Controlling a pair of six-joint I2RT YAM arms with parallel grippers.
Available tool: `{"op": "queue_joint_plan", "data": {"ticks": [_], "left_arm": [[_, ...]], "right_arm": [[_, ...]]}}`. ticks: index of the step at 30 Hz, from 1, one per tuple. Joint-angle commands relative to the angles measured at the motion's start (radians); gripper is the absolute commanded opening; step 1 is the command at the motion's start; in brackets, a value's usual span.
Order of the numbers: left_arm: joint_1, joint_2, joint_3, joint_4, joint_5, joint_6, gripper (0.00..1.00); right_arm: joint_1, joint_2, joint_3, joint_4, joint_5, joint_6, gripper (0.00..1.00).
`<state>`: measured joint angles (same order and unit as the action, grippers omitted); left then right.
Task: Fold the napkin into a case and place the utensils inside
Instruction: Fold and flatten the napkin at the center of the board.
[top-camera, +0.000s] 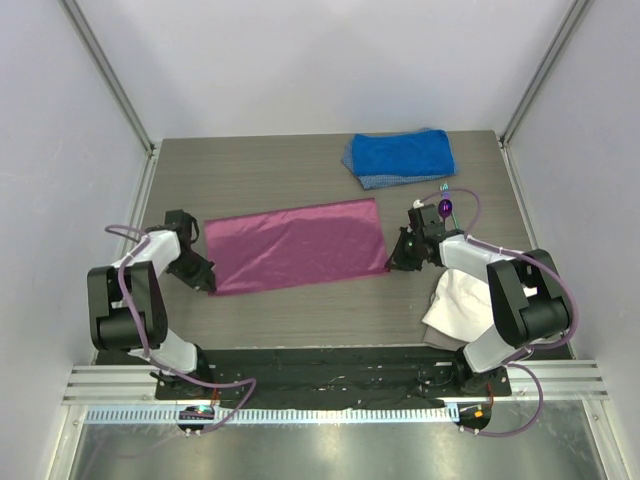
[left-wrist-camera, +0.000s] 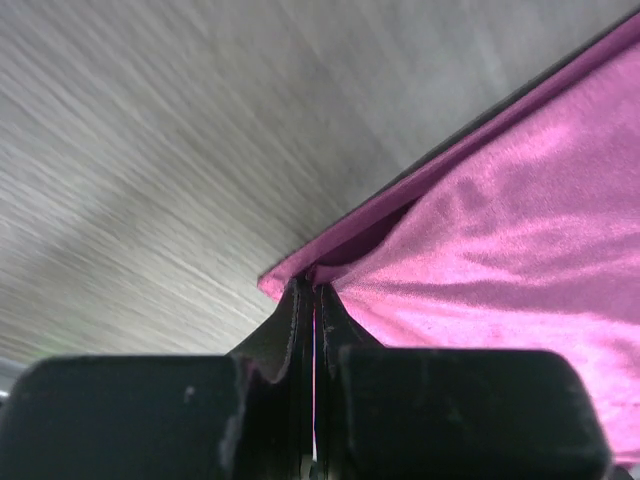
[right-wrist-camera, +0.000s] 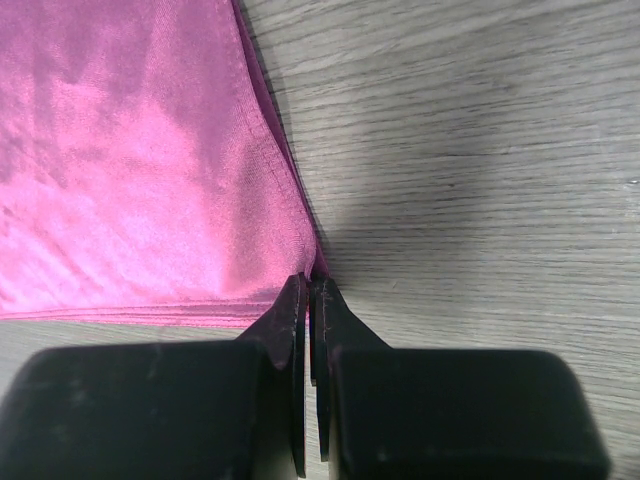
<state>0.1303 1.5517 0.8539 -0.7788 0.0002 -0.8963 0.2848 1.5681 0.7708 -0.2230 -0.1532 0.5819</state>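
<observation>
Both my jaws were clamped shut on the napkin (top-camera: 295, 245), one near corner each!
Nearest, a white cloth (top-camera: 455, 300) lay under my right arm. My left gripper (left-wrist-camera: 313, 292) pinched the near-left corner and my right gripper (right-wrist-camera: 308, 288) the near-right, with the napkin spread flat mid-table. Beyond my right wrist showed the spoon (top-camera: 445, 208), and farthest back a blue towel (top-camera: 400, 157).

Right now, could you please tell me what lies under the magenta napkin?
The napkin lies flat on the grey table, with its near corners pinched by the left claw and right claw. It looks doubled over; whatever sits between or beneath the layers is covered.
</observation>
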Motion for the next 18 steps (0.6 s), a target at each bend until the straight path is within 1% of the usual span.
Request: {"op": "queue_joint_plan", "data": {"ticks": [1,3,7,11,13,18], "left_arm": [[-0.003,-0.065,0.017,0.023,-0.101,0.043,0.00],[-0.001,-0.106,0.014,0.006,-0.108,0.045,0.00],[-0.003,-0.133,0.017,-0.011,-0.111,0.046,0.00],[-0.003,-0.117,0.016,-0.020,-0.124,0.048,0.00],[-0.001,-0.108,0.004,-0.005,-0.105,0.046,0.00],[-0.003,-0.081,-0.024,0.012,-0.112,0.043,0.00]], "right_arm": [[0.002,-0.016,0.015,-0.018,0.027,-0.010,0.01],[0.002,-0.040,0.021,-0.033,0.015,-0.008,0.01],[0.002,-0.065,0.042,-0.050,0.003,-0.010,0.01],[0.002,-0.053,0.047,-0.044,-0.003,-0.007,0.01],[0.002,-0.031,0.044,-0.039,-0.005,-0.005,0.01],[0.004,-0.025,0.019,-0.013,-0.022,0.013,0.01]]}}
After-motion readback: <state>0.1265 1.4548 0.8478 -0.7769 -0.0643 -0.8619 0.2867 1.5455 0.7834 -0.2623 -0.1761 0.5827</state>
